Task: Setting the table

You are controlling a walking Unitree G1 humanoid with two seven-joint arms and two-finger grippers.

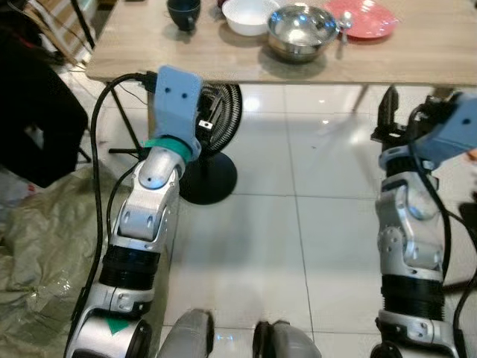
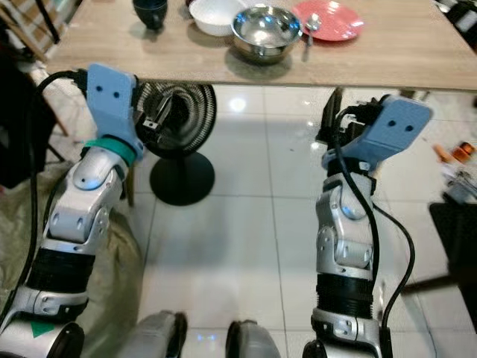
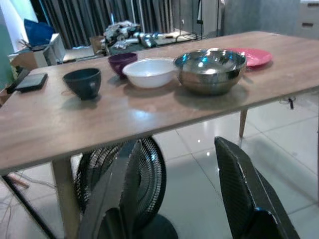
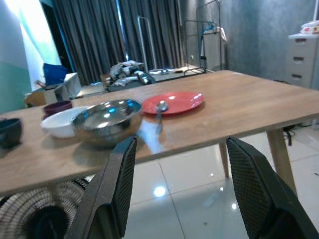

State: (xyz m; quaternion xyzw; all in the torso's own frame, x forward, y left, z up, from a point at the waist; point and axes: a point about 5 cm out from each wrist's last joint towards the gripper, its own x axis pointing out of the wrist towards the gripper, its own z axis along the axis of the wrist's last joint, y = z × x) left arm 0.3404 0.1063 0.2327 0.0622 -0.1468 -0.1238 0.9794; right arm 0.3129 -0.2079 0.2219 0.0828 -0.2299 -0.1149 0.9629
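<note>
Steel bowl [image 1: 301, 30], prob. light, stiff & slippery, is being seen near the table [image 1: 417, 63] front edge beside red plate [image 1: 367, 18] w/ spoon [image 4: 160, 107], best taken at rim, while left gripper [image 3: 184, 199] & right gripper [image 4: 192, 189] are being held spread, empty.

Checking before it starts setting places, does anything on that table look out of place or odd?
The spoon lies half on the red plate, its handle hanging off toward the table's front edge. All the dishes are bunched together rather than laid out as places. Nothing spilled.
</note>
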